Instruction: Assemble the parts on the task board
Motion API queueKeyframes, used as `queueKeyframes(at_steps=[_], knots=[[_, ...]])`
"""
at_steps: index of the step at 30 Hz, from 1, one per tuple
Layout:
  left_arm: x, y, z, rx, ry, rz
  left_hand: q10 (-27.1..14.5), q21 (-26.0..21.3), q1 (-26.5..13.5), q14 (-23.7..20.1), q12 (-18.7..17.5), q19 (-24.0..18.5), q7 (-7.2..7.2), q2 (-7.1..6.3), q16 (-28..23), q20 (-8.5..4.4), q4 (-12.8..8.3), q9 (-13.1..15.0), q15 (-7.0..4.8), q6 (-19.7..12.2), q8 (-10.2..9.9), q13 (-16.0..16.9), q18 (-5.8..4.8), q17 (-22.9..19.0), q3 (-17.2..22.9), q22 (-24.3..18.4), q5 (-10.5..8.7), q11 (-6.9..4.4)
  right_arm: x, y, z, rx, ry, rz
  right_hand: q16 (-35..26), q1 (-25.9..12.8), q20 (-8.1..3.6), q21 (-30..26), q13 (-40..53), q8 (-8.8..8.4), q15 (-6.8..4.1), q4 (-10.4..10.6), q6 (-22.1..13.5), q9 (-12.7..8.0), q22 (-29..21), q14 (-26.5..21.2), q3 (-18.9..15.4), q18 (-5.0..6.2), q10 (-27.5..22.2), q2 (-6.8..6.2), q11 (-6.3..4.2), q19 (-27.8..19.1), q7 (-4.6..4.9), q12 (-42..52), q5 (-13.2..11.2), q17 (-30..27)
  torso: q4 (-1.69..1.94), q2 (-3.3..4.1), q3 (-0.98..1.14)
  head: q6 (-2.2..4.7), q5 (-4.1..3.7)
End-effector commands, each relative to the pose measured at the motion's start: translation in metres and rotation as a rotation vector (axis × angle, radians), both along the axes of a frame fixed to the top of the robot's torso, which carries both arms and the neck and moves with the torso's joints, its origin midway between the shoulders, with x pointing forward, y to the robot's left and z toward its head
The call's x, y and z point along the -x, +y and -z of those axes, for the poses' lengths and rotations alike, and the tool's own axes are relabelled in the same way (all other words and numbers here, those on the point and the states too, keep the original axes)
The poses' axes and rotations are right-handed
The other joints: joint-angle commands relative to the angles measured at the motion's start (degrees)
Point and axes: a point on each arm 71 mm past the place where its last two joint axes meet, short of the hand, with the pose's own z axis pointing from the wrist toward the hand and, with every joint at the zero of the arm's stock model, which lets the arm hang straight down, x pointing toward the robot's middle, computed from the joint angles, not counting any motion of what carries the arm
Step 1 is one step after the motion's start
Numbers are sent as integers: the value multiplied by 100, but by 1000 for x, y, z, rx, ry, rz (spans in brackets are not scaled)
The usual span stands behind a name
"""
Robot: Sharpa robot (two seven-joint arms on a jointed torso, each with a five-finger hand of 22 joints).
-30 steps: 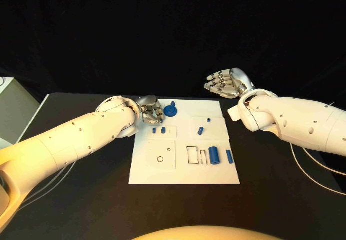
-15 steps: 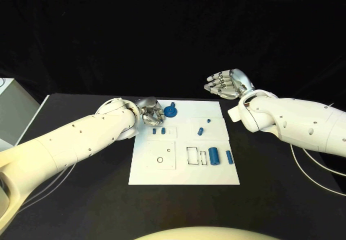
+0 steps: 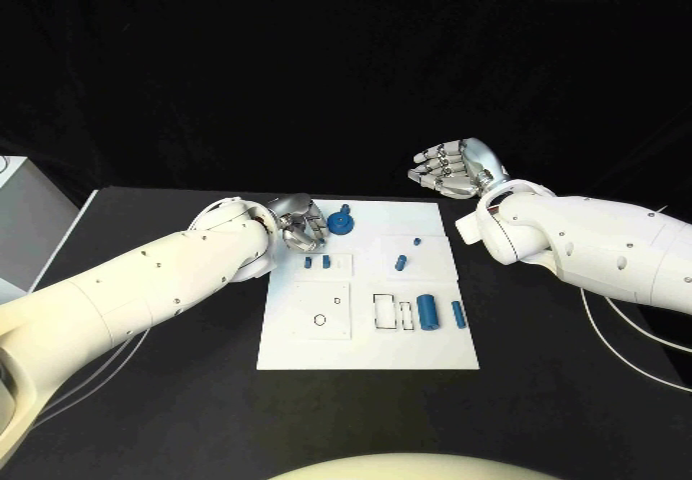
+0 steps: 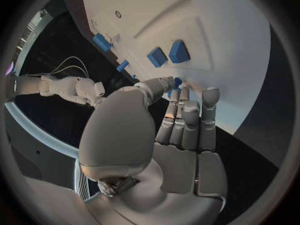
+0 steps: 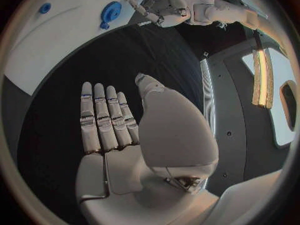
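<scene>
In the head view, the left hand (image 3: pixel 302 224) sits at the far left corner of the task board (image 3: pixel 368 345), and the round blue part (image 3: pixel 340 221) lies just beside its fingertips. Whether it touches the part I cannot tell from here. The step in hand looks like a reach for that round part. The next move probably calls for closing the fingers around it before lifting. The right hand (image 3: pixel 453 166) hovers past the board's far right corner, well apart from every part, with its fingers curled and holding nothing.

In the left wrist view, the left hand (image 4: pixel 178 130) has its fingers bent and side by side. The thumb tip meets a small blue piece (image 4: pixel 177 82), and two blue blocks (image 4: pixel 169 53) lie just beyond.

In the right wrist view, the right hand (image 5: pixel 109 122) shows a flat, empty palm, and the round blue part (image 5: pixel 111 9) lies far ahead beside the other hand.
</scene>
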Motion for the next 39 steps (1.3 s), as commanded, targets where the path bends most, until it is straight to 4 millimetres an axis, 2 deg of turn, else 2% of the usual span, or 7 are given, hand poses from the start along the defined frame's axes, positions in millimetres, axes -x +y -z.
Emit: queueKeyframes(at_steps=[1, 17, 26, 30, 33, 37, 39], knots=[[1, 0, 0, 17, -8, 0, -95, -26, -21, -51, -29, -33, 7, -27, -36, 27, -5, -11, 10, -22, -30, 0, 87, -39, -43, -13, 21, 13, 0, 0, 0, 5, -5, -16, -14, 21, 2, 6, -4, -33, -18, -12, 45, -5, -4, -19, 27, 40, 48, 8, 2, -47, 138, -37, 28, -5, 1, 0, -1, -1, -1], [5, 2, -1, 47, -4, -1, -559, -126, 3, -194, 107, -147, -19, -41, -51, 108, -4, -50, 90, -101, -106, 51, 113, -282, -194, -157, 25, 101, 0, -3, 2, 49, -2, -27, 1, 88, -1, 15, -8, -41, -23, -65, 55, -5, -1, 10, 47, 42, 3, -17, 3, -31, 129, -69, 8, -24, 1, -3, 2, -5, -2], [6, 7, -9, 107, -22, -7, -894, -224, 36, -312, 312, -261, -10, -15, -42, 157, 37, -102, 137, -242, -202, 106, 136, -455, -422, -293, 29, 144, 1, -3, 4, 152, -5, -71, 259, 420, -199, 211, -5, -50, -216, -322, 204, -2, 43, 566, 423, 48, 142, -65, -131, 471, -18, -85, -103, 16, 5, -1, 0, 4, -11], [7, 10, -15, 163, -6, -13, -919, -245, 36, -342, 342, -287, -7, -10, -47, 161, 48, -106, 141, -245, -205, 112, 142, -508, -453, -326, 31, 147, 2, 1, 6, 239, 1, -110, 543, 503, -479, 545, -4, -72, -447, -472, 336, -3, 151, 1196, 797, 35, 461, -169, -264, 1104, -116, -77, -97, 166, -1, -2, 1, 18, -23], [9, 16, -22, 241, 26, -30, -937, -306, 31, -423, 419, -362, 29, 10, -66, 166, 81, -112, 142, -243, -208, 130, 161, -642, -506, -417, 38, 145, 3, 3, 9, 325, 3, -139, 850, 560, -769, 1021, 5, -46, -687, -693, 544, 8, 394, 1813, 928, 15, 903, -167, -411, 1653, -198, -103, -155, 374, -1, -4, -1, 39, -58], [11, 30, -35, 416, 75, -63, -1043, -468, -12, -823, 593, -520, 116, 43, -215, 171, 205, -126, 141, -209, -201, 160, 183, -1276, -644, -585, 44, 139, 6, 5, 14, 470, 15, -187, 1407, 473, -1061, 1782, 15, -66, -929, -913, 797, -11, 855, 2613, 993, -5, 1342, -192, -573, 2184, -314, -301, -156, 818, 10, -11, 6, 48, -100], [12, 41, -42, 513, 97, -86, -1173, -537, -15, -926, 672, -549, 137, 63, -249, 178, 287, -133, 152, -180, -190, 161, 183, -1435, -759, -632, 38, 146, 7, 6, 16, 552, 21, -205, 1864, 350, -1158, 2231, 30, -122, -982, -1014, 930, -36, 1184, 2713, 1177, -22, 1561, -251, -637, 2209, -373, -506, -165, 1254, 9, -11, 9, 56, -114]])
